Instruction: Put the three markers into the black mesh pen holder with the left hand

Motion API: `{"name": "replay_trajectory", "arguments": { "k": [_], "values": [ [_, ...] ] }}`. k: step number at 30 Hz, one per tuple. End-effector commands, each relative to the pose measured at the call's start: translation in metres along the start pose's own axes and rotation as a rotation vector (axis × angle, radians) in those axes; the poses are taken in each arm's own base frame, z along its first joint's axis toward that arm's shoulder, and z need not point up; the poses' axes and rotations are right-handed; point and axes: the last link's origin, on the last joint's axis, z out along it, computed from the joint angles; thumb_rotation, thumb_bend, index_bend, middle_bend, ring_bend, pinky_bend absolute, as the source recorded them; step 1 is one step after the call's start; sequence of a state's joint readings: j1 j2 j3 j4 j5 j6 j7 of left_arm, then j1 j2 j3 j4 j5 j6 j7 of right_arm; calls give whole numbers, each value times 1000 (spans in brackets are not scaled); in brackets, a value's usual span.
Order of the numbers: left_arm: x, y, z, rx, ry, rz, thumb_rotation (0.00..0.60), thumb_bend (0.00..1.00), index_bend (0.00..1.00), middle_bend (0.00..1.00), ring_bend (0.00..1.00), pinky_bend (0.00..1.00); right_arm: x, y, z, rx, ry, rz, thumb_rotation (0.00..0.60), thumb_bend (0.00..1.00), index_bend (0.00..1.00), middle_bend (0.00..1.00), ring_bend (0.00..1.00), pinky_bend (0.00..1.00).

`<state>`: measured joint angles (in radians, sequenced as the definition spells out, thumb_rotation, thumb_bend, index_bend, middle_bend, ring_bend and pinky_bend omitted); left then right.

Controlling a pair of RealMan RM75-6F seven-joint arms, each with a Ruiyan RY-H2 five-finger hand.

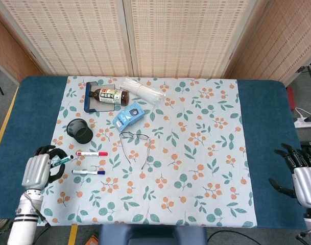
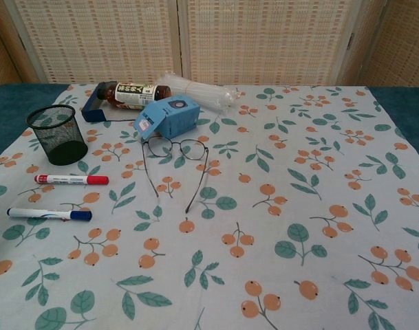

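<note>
In the head view my left hand is raised at the table's left edge and grips a green-capped marker, whose tip points right toward the cloth. The black mesh pen holder stands upright, up and to the right of that hand. On the cloth lie a red-capped marker and, below it, a blue-capped marker. The chest view does not show my left hand. My right hand hovers at the far right edge with its fingers spread and holds nothing.
A pair of glasses lies right of the markers. A blue box, a brown bottle on a blue stand and a clear plastic bundle sit toward the back. The floral cloth covers the blue table.
</note>
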<state>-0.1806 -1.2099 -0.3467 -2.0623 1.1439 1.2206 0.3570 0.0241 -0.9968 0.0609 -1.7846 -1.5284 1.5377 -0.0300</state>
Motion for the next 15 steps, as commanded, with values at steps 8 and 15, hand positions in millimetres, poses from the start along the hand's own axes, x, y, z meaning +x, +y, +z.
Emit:
{"name": "replay_trajectory", "arguments": {
  "k": [8,15],
  "values": [
    [53,9,119,-206,-89,-378,600,396,548,603,202,167,3,1,-1,-14,18,-17,600,98,246,122,251,163],
    [27,3,142,-186,-126,-454,600,398,549,603,202,167,4,2,-1,-27,29,-28,600,99,246,122,251,163]
  ]
}}
